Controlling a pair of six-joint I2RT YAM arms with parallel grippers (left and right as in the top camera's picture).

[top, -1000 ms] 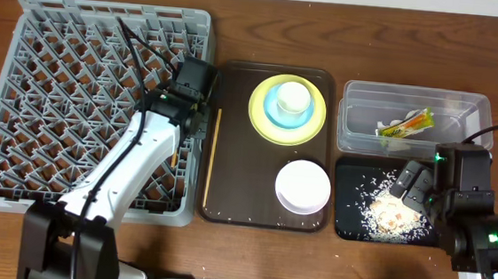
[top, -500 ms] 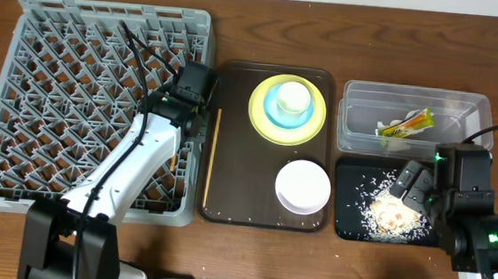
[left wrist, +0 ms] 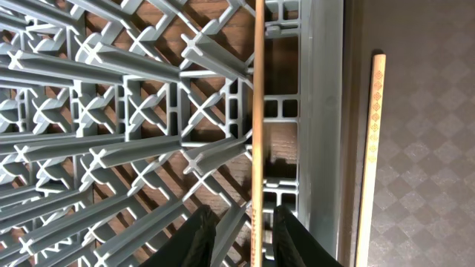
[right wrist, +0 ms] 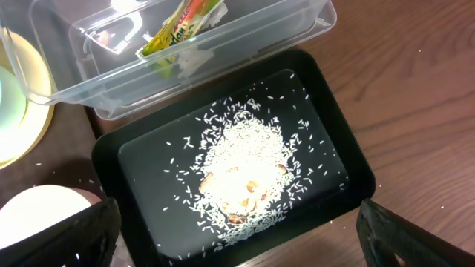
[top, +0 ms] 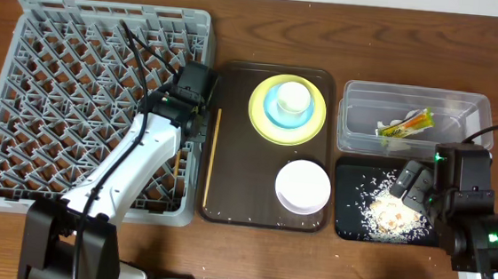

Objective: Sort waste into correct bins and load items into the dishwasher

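Brown wooden table carries everything. The overhead view places the left end effector over the right edge of the large grey plastic dish rack, but the arm hides its fingers.

Only the left wrist view shows them: the jaws stand slightly parted, with one thin wooden chopstick running between them over the rack's lattice, a small gap on each side. The second wooden chopstick lies just beside the rack on the dark brown serving tray.

The right wrist view shows the right end effector spread wide and empty above the shallow black tray of whitish rice grains. Next to it, the green-and-yellow wrapper lies in the clear plastic tub.
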